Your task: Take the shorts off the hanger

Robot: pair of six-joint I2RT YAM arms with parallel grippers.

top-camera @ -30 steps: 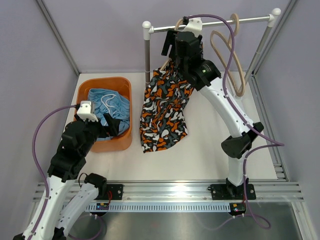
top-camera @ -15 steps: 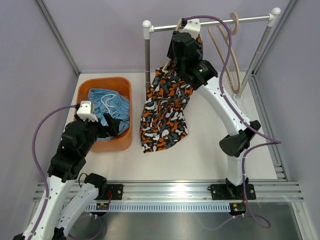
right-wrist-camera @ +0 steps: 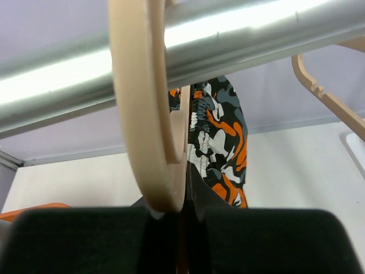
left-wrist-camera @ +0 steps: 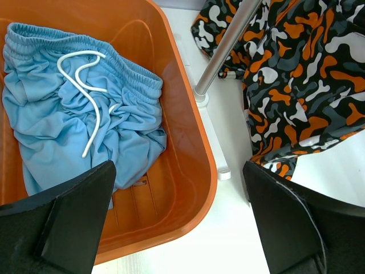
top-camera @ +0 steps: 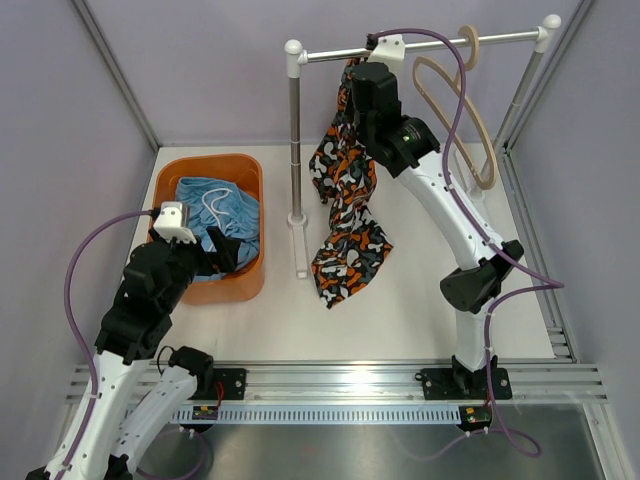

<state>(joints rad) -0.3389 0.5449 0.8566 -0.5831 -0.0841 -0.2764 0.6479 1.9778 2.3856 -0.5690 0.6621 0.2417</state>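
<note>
Right fingers point(right-wrist-camera: 165, 228): pressed almost together, only a thin seam between them, at the foot of the wooden hanger point(right-wrist-camera: 142, 114). They look to be pinching the shorts' waistband, not the wood, though how much cloth is caught in is hidden. Directly above them the hook loops over the rail point(right-wrist-camera: 256, 34), so the rail takes the weight and the grip likely holds the cloth, to pull it off the hanger. Just beyond the seam the waistband of the camouflage shorts point(top-camera: 350, 210) shows. The garment hangs from there, long axis running from the rail down to the tabletop point(top-camera: 420, 300), waistband uppermost, hems lowest and apparently resting on the surface. A spare hanger point(right-wrist-camera: 342, 111) hangs bare farther along the rail, apart from the fingers. Judgement: these shorts are not yet off; a grip on the waistband would let the cloth be drawn downward along its own length. Left fingers point(left-wrist-camera: 74, 211): spread wide, holding nothing, poised over the near rim of the orange bin point(left-wrist-camera: 194, 142). Beyond the tips, inside it, the light blue shorts point(left-wrist-camera: 68, 125) lie crumpled, waistband at the far end, drawstring point(left-wrist-camera: 85, 97) on top. That pair is done.
</note>
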